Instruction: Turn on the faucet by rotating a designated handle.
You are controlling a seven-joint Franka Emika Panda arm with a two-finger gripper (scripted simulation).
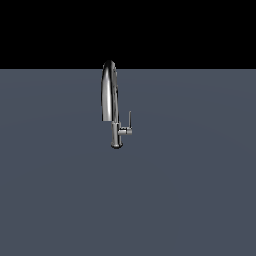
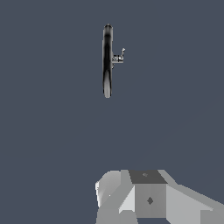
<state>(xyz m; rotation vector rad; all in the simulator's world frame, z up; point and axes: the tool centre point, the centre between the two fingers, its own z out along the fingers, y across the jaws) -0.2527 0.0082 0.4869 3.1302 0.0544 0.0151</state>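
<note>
While my claw (image 2: 131,192) hung far from the faucet (image 1: 110,95), grip unreadable, I judged reaching its handle (image 1: 130,119) came next.

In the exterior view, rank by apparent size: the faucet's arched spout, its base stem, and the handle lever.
1. Arched spout: by far the largest, tall and wide.
2. Base stem: shorter, but clearly thicker than the lever.
3. Handle: a thin upright rod, the smallest.
All belong to one faucet, so nearness hardly skews this.
</note>
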